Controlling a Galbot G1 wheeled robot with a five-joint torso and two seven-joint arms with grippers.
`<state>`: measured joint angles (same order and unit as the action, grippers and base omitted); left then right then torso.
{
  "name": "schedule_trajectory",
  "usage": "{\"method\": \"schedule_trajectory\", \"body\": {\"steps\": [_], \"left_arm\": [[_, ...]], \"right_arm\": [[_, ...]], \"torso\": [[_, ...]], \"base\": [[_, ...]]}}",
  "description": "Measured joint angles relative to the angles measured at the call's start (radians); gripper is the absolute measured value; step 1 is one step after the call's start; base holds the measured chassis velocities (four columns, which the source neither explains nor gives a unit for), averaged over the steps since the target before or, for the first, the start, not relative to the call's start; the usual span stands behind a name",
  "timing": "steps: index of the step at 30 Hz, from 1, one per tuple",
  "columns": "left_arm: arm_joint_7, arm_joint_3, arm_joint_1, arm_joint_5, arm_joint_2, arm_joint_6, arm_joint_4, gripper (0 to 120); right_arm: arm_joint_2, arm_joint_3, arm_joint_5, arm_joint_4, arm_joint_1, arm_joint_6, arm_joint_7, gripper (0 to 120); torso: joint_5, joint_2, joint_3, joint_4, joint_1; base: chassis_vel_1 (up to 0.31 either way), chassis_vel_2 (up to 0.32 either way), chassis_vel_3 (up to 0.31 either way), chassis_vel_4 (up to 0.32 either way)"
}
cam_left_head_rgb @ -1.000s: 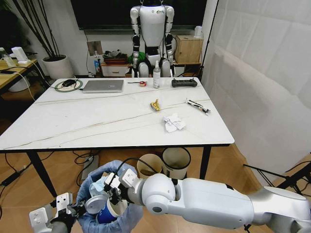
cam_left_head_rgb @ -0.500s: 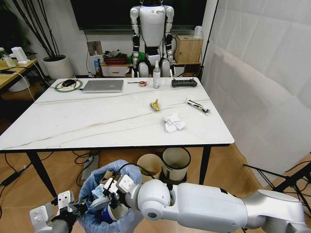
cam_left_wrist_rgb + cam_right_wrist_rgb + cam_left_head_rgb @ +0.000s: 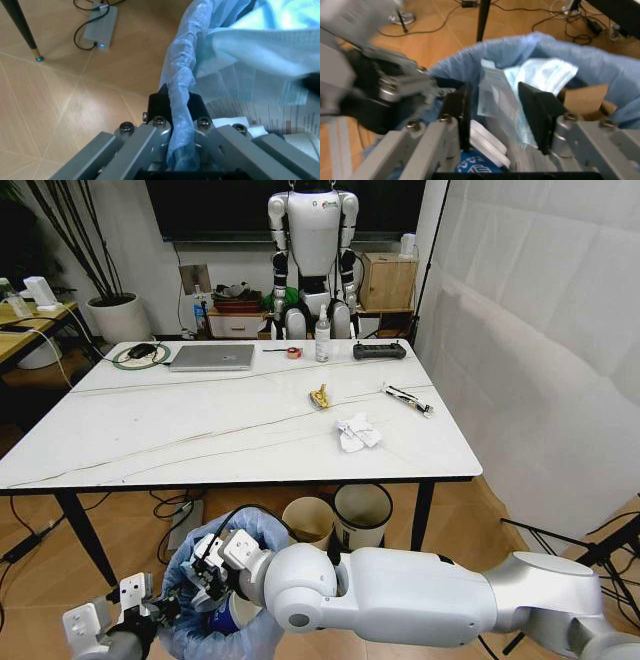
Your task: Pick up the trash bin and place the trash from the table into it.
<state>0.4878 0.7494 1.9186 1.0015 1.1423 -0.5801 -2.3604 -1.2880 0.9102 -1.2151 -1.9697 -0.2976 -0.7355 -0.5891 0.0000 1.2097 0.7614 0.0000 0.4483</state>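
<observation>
The trash bin, lined with a crinkly light-blue bag, hangs low in front of the table. My left gripper is shut on its bag rim. My right gripper hovers over the bin's mouth, jaws apart. Under its fingers lie a pale blue sheet, torn cardboard and a blue paper cup. On the table lie a yellow wrapper, crumpled white tissues and a white wrapper.
A cream bucket and a white round bin stand under the table. A laptop, spray bottle and black controller sit at its far edge. A white screen closes the right side. A power brick lies on the floor.
My right gripper moved slightly higher and leftward over the bin's mouth; the blue cup sits inside the bag below the parted fingers. The left gripper keeps holding the rim.
</observation>
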Motion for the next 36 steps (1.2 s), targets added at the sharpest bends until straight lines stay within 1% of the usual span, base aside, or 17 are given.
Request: {"method": "schedule_trajectory", "body": {"steps": [1,3,6,8,10,13,14,15,16,17,22,23,24,25,27,29,36], "left_arm": [[-0.001,0.0,0.0,0.0,0.0,0.0,0.004,0],[-0.001,0.0,0.0,0.0,-0.001,0.001,0.005,0],[-0.008,0.003,0.0,0.0,-0.002,0.003,0.009,0],[-0.01,0.004,-0.002,0.0,-0.002,0.005,0.01,0],[-0.011,0.004,-0.002,0.0,-0.002,0.005,0.01,0],[-0.013,0.003,-0.002,0.0,-0.001,0.007,0.01,0],[-0.015,0.002,-0.001,0.0,0.001,0.008,0.006,0],[-0.016,0.002,-0.001,0.0,0.001,0.008,0.005,0],[-0.019,0.001,0.0,0.0,0.003,0.009,0.0,0],[-0.019,0.001,0.0,0.0,0.003,0.009,0.0,0],[-0.031,-0.007,0.002,-0.012,0.013,0.018,-0.02,0],[-0.031,-0.008,0.002,-0.013,0.013,0.018,-0.021,0],[-0.032,-0.012,-0.004,-0.015,0.013,0.019,-0.024,0],[-0.032,-0.012,-0.004,-0.015,0.013,0.019,-0.024,0],[-0.033,-0.013,-0.013,-0.015,0.011,0.019,-0.025,0],[-0.035,-0.013,-0.014,-0.014,0.012,0.019,-0.026,0],[-0.038,-0.013,-0.016,-0.015,0.014,0.021,-0.026,0]], "right_arm": [[0.002,-0.014,-0.037,-0.017,0.012,0.0,-0.011,45],[0.003,-0.018,-0.048,-0.022,0.015,0.0,-0.015,47],[0.035,-0.072,-0.092,-0.072,0.046,0.0,-0.025,62],[0.085,-0.125,-0.107,-0.099,0.054,0.0,-0.025,72],[0.102,-0.14,-0.108,-0.105,0.055,0.0,-0.026,73],[0.2,-0.235,-0.108,-0.121,0.043,0.0,-0.024,87],[0.235,-0.293,-0.108,-0.123,0.022,0.0,-0.023,91],[0.24,-0.303,-0.108,-0.124,0.018,0.0,-0.023,93],[0.275,-0.385,-0.106,-0.124,-0.02,0.0,-0.019,98],[0.275,-0.385,-0.106,-0.124,-0.02,0.0,-0.019,98],[0.357,-0.702,-0.043,-0.115,-0.208,0.0,0.093,100],[0.362,-0.727,-0.033,-0.113,-0.224,0.0,0.104,100],[0.378,-0.827,0.038,-0.095,-0.285,0.003,0.159,100],[0.378,-0.827,0.038,-0.095,-0.285,0.003,0.159,100],[0.383,-0.912,0.151,-0.047,-0.34,0.041,0.245,100],[0.372,-0.971,0.218,0.011,-0.377,0.074,0.295,100],[0.321,-1.004,0.242,0.107,-0.373,0.113,0.328,100]], "torso": [[0.0,0.0,0.0,0.0,0.0],[0.0,0.0,0.0,0.0001,0.0],[0.0,0.0,0.0,0.0001,0.0],[0.0002,0.0,0.0,0.0002,0.0],[0.0002,0.0,0.0,0.0001,0.0],[0.0003,0.0,0.0,-0.0002,0.0],[0.0004,0.0,0.0,-0.0002,0.0],[0.0004,0.0,0.0,-0.0002,0.0],[0.0004,0.0,0.0,-0.0001,0.0],[0.0004,0.0,0.0,-0.0001,0.0],[0.0004,0.0,0.0,-0.0001,0.0],[0.0003,0.0,0.0,-0.0002,0.0],[0.0005,0.0,0.0,-0.0002,0.0],[0.0005,0.0,0.0,-0.0002,0.0],[0.0001,0.0,0.0,-0.0006,0.0],[0.0006,0.0,0.0,-0.0004,0.0],[0.0003,0.0,0.0,0.0001,0.0]], "base": [[0.0,0.0,0.0,0.0],[0.0,0.0,0.0,0.0],[0.0,0.0,0.0,0.0],[0.0,0.0,0.0,0.0],[0.0,0.0,0.0,0.0],[0.0,0.0,0.0,0.0],[0.0,0.0,0.0,0.0],[0.0,0.0,0.0,0.0],[0.0,0.0,0.0,0.0],[0.0,0.0,0.0,0.0],[0.0,0.0,0.0,0.0],[0.0,0.0,0.0,0.0],[0.0,0.0,0.0,0.0],[0.0,0.0,0.0,0.0],[0.0,0.0,0.0,0.0],[0.0,0.0,0.0,0.0],[0.0,0.0,0.0,0.0]]}}
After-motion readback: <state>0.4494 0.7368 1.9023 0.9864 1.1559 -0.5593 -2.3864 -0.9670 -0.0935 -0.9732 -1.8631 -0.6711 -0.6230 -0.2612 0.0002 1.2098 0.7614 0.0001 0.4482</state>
